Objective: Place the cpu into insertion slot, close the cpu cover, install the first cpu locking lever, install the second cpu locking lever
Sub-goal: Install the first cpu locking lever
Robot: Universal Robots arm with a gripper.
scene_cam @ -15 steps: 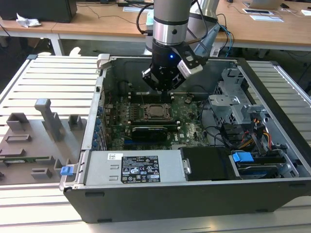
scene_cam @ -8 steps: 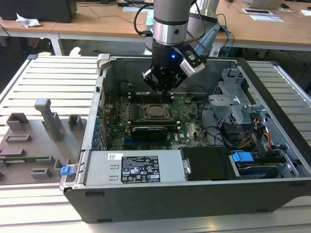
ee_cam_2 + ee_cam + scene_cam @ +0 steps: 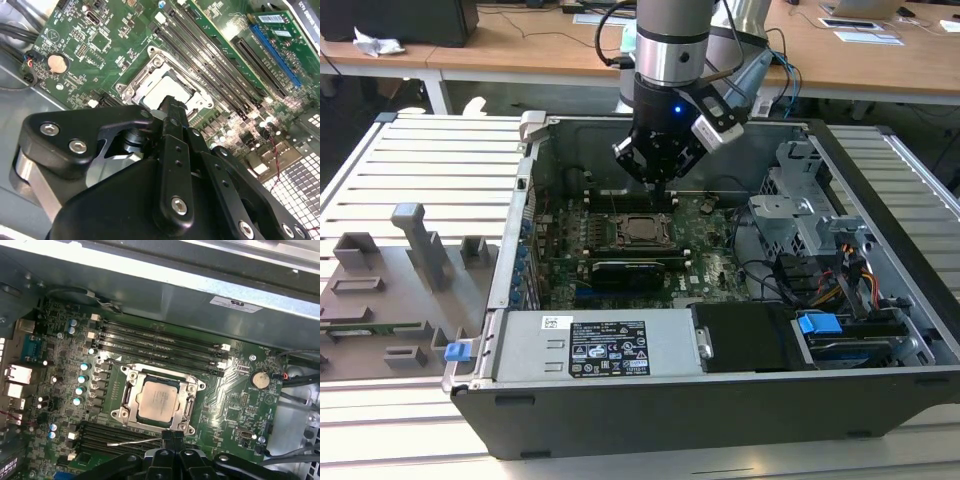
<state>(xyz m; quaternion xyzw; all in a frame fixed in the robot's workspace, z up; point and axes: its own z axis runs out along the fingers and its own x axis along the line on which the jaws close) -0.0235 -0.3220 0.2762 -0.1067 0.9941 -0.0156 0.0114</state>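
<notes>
With the cpu point(image 3: 159, 399) under its cpu cover point(image 3: 128, 396), the clenched gripper point(image 3: 171, 435) hovers above the socket area, not touching the locking lever point(image 3: 135, 442).

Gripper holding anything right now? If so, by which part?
Nothing appears held. The black gripper is shut and empty, with its tip in the air, away from the free end of the thin silvery locking lever beside the seated silver-grey square cpu.
</notes>
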